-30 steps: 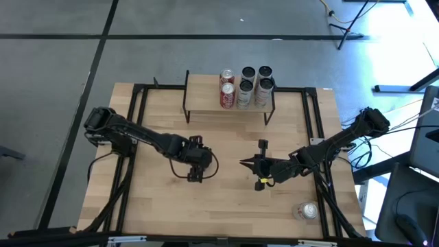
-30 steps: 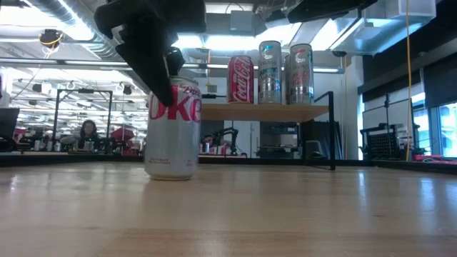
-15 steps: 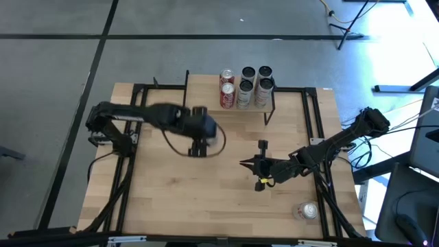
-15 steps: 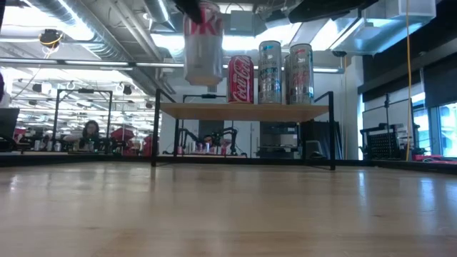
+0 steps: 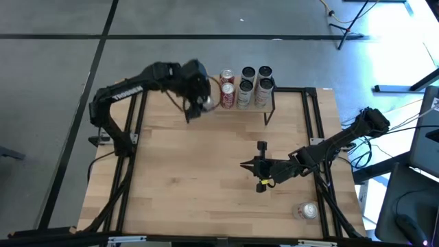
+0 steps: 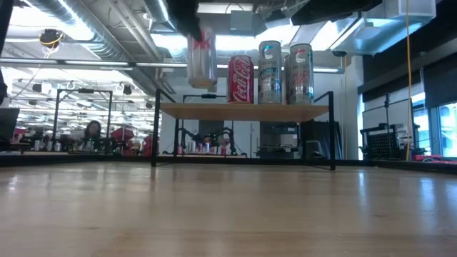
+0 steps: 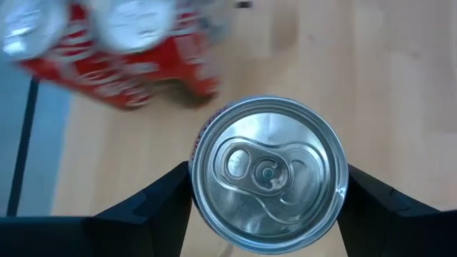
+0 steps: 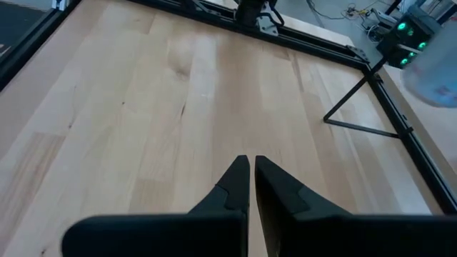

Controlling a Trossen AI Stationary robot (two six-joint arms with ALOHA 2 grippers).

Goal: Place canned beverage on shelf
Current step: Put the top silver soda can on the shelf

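**Can carried over the shelf's open end**

The left hand [image 7: 268, 189] grips the silver can [image 6: 202, 58] by its sides, held above the shelf [image 6: 243, 111], beside the red can [image 6: 240, 78]. The rigid, smooth wall could slip; mid-body grip suits. The right hand [image 8: 248, 168] waits closed over the counter [image 5: 206, 178].

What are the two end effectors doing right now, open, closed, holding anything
Left end effector: closed on a silver can, held above the shelf.
Right end effector: closed, empty, over the table.

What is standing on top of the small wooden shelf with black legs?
On the light wooden shelf with thin black legs, one red cola can and two tall silver cans show in front; the overhead view reveals a second row behind, mostly hidden from table level.
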